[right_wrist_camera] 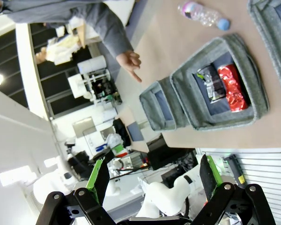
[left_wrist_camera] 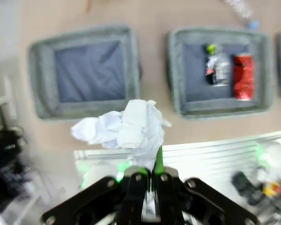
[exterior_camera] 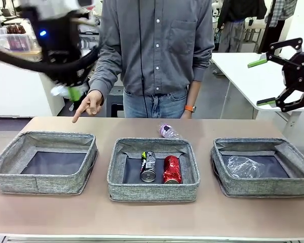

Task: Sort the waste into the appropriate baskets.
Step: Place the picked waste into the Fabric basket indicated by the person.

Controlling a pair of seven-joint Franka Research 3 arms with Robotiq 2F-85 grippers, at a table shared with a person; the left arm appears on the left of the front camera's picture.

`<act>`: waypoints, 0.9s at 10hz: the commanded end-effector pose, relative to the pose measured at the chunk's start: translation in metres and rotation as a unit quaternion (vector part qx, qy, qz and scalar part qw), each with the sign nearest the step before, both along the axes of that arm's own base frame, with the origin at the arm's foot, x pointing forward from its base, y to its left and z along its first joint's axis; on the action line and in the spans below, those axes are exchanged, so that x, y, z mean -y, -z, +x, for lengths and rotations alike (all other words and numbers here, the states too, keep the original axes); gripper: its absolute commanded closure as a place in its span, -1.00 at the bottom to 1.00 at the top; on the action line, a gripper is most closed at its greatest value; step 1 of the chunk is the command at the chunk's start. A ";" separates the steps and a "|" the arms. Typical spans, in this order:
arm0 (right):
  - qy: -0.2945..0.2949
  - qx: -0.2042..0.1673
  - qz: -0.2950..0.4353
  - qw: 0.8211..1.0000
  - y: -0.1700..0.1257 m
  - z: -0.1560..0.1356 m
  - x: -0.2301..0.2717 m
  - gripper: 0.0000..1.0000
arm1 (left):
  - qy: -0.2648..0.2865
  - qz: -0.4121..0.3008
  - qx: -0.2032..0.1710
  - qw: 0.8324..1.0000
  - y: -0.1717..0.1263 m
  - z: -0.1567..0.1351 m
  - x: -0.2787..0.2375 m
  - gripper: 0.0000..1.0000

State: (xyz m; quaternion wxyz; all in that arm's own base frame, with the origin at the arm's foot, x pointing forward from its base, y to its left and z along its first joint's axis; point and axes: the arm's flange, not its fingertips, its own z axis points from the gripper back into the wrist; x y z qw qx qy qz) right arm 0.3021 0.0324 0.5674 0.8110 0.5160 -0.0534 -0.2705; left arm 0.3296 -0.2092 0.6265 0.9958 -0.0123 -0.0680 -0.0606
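The left pincer [left_wrist_camera: 147,180], clamped on the crumpled white paper wad [left_wrist_camera: 126,126], hangs high over the left grey fabric basket [left_wrist_camera: 86,70], which lies just ahead below it; the right pincer [exterior_camera: 266,81] gapes empty, far right.

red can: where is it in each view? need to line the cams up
Front: red drink can lies right of the dark printed can in the middle basket, centre of picture.
Left wrist: red drink can at upper right, again beside the dark printed can.
Right wrist: red drink can at right, above centre, rolled sideways.
Shared landmark: the middle basket holding both cans.
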 end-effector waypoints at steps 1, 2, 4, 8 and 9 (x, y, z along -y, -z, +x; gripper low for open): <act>-0.001 0.001 0.005 1.000 -0.001 0.000 0.000 -1.00 | -0.075 -0.013 -0.017 0.997 0.026 -0.010 -0.038 0.99; -0.001 0.001 0.005 1.000 -0.001 0.000 0.000 -1.00 | -0.108 0.008 0.000 0.994 0.046 -0.012 -0.063 0.99; -0.001 0.001 0.005 1.000 -0.001 0.000 0.000 -1.00 | -0.134 0.001 0.002 0.991 0.086 -0.012 -0.101 0.99; -0.001 0.001 0.005 1.000 -0.001 0.000 0.000 -1.00 | -0.155 -0.032 -0.012 0.987 0.113 -0.012 -0.120 0.99; -0.001 0.001 0.005 1.000 -0.001 0.000 0.000 -1.00 | -0.157 -0.037 -0.011 0.987 0.113 -0.011 -0.120 0.99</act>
